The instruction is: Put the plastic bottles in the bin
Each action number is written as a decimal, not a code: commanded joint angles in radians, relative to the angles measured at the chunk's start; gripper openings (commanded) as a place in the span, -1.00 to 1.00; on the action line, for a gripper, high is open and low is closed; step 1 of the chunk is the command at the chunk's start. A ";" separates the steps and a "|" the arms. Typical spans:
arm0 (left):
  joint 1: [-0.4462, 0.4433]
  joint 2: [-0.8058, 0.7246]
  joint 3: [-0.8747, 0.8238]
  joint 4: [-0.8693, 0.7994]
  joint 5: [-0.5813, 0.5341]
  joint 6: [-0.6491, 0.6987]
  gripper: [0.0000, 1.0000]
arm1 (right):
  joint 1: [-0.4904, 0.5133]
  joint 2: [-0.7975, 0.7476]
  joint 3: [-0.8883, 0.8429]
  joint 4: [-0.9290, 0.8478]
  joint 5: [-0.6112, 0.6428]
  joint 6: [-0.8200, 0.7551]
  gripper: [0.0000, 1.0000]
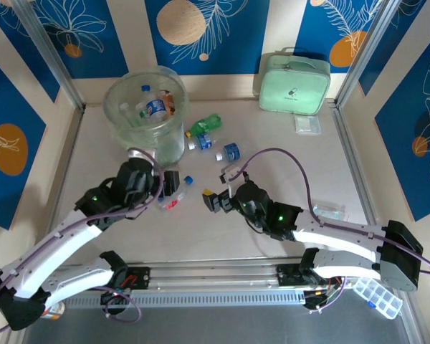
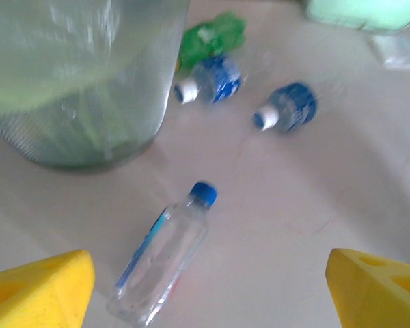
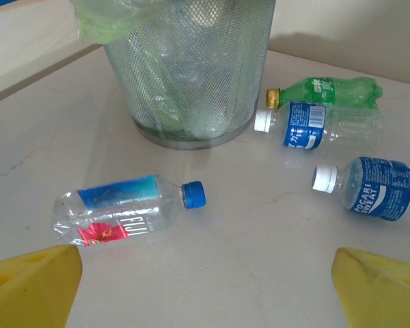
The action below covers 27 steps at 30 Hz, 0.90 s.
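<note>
With left gripper (image 2: pixel 206 292) and right gripper (image 3: pixel 206 287) both released, lower the left across the middle of the blue-capped bottle (image 2: pixel 160 268), clench gently, then lift above the bin (image 2: pixel 75 102) rim.

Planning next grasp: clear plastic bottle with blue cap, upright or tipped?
Tipped. The clear plastic blue-capped bottle lies on its side on the beige table, cap on.

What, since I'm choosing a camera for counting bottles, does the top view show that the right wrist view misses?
Top, not right wrist: the mint case, bottles clearly inside the bin, and the open left gripper. Right wrist, not top: the bin's mesh and readable Pocari Sweat print on a blue-label bottle. Both: the bin, clear bottle, green bottle, both blue-label bottles and the open right gripper.
</note>
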 commanded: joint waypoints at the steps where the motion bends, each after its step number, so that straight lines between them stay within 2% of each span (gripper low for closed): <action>1: -0.019 0.029 -0.079 0.086 -0.069 0.004 0.78 | -0.009 -0.021 -0.011 0.000 -0.027 0.029 0.90; 6: -0.035 0.130 -0.171 0.193 -0.167 0.101 0.83 | -0.016 -0.032 -0.014 -0.002 -0.037 0.034 0.90; 13: -0.030 0.380 -0.167 0.314 -0.125 0.193 0.88 | -0.024 -0.063 -0.025 -0.005 -0.048 0.038 0.89; 16: -0.019 0.480 -0.135 0.315 -0.157 0.206 0.92 | -0.032 -0.070 -0.026 -0.008 -0.065 0.043 0.90; 20: 0.033 0.550 -0.138 0.343 -0.047 0.195 0.96 | -0.036 -0.065 -0.023 -0.013 -0.079 0.047 0.89; 27: 0.111 0.561 -0.194 0.387 0.134 0.166 0.96 | -0.042 -0.034 -0.007 -0.024 -0.107 0.052 0.89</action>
